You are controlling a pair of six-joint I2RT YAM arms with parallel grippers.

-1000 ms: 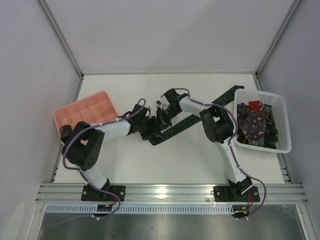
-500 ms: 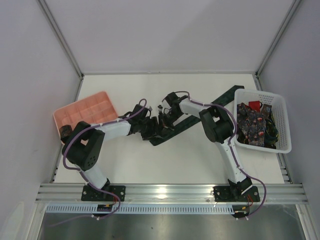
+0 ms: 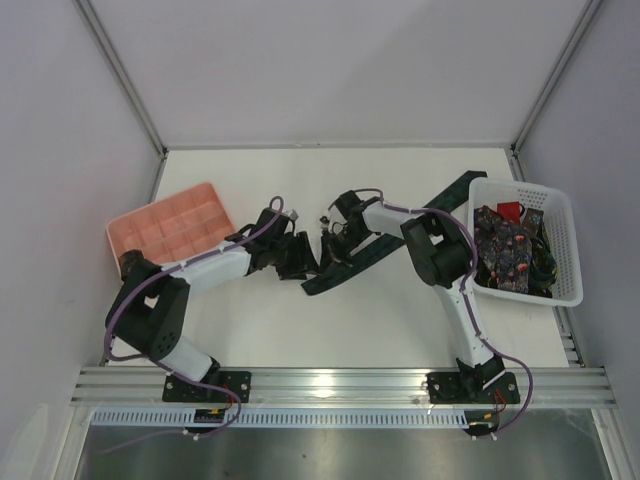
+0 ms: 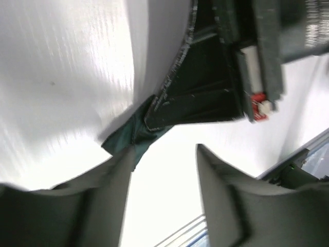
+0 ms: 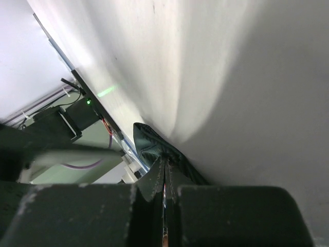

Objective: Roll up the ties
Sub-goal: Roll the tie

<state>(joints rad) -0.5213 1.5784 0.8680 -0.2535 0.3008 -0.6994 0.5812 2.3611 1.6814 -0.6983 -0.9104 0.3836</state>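
Note:
A long dark green tie [image 3: 400, 228] lies diagonally on the white table, from its near end by the grippers up to the basket. My right gripper [image 3: 338, 238] is shut on a fold of this tie near its lower end; in the right wrist view the fabric [image 5: 149, 144] is pinched between the jaws [image 5: 165, 172]. My left gripper [image 3: 300, 256] is open just left of it. In the left wrist view its fingers [image 4: 164, 152] stand apart over bare table, with the tie's pointed tip [image 4: 128, 138] at the left fingertip.
A white lattice basket [image 3: 560, 245] at the right holds more ties, among them a dark floral one [image 3: 505, 250] and a red one [image 3: 508, 210]. A pink compartment tray [image 3: 170, 225] sits at the left. White walls close in the table.
My right gripper has come down toward the near side with the tie's fold in it. My left arm's elbow has swung left; its gripper stays beside the tie's end.

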